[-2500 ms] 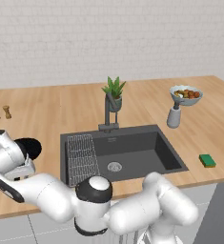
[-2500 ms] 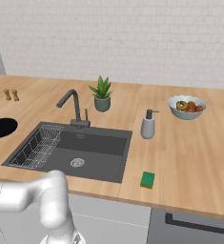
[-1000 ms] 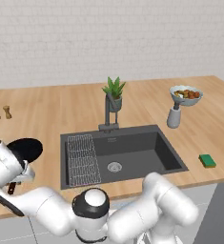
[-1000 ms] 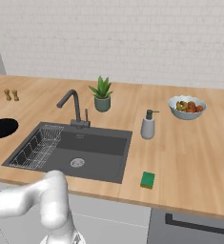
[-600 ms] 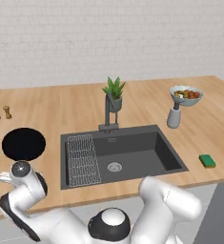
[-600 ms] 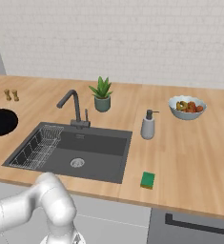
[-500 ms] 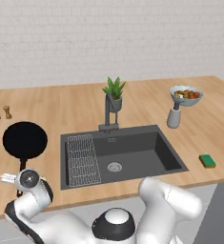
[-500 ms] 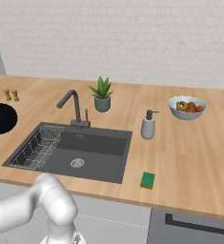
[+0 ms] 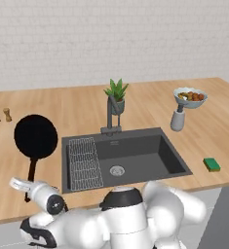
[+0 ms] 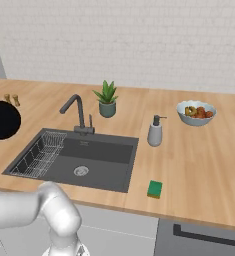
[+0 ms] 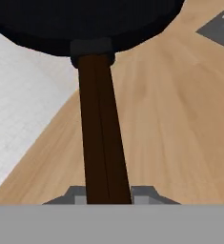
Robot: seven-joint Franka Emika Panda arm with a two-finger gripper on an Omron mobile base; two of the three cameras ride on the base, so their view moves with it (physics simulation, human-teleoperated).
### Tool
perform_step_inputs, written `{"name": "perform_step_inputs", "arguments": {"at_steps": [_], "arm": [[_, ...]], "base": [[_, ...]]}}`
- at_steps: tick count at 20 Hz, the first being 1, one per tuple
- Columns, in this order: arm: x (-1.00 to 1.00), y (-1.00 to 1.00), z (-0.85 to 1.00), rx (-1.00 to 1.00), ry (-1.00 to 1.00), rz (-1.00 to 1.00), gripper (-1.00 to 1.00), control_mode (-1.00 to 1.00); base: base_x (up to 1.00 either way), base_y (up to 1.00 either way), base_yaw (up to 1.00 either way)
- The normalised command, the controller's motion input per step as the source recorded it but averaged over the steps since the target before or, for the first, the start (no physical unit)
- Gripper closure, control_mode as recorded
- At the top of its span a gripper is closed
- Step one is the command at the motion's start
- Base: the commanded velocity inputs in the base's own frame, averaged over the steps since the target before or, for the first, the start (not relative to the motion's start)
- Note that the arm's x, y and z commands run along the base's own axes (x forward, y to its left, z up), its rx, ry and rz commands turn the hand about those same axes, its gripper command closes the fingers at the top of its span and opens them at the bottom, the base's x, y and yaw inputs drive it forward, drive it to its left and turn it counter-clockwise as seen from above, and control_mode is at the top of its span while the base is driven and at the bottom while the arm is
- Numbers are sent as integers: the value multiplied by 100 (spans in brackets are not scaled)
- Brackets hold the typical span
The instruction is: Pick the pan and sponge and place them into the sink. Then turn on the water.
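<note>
Gripper (image 11: pixel 108 195) clamped on the pan (image 9: pixel 35 136) handle

The pan is held above the counter (image 9: pixel 150 104) left of the sink (image 9: pixel 135 155), the sponge (image 9: pixel 212 164) on its right. Held this far out on the handle, the pan will likely sag, so move slowly and level before swinging over the basin.

Hidden or cropped, from my station: pan (image 11: pixel 80 19) — rim cut by the hand view's top edge. Right base view — pan (image 10: pixel 1 120) clipped at the left edge. Bowl contents (image 9: pixel 190 96) too small to identify.
</note>
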Motion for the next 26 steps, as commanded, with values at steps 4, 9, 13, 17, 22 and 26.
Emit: {"name": "perform_step_inputs", "arguments": {"at_steps": [4,9,13,17,22,26], "arm": [[-52,-26,100,0,30,-1,100,-100],[-80,-14,100,-2,7,-2,100,-100],[-97,-17,97,-7,-2,-11,100,-100],[-98,-26,98,-5,-10,-20,100,-100],[-83,-11,100,-8,-1,-18,100,-100],[-57,0,100,-12,6,-10,100,-100]], "base": [[0,0,0],[0,0,0],[0,0,0],[0,0,0],[0,0,0],[0,0,0]]}}
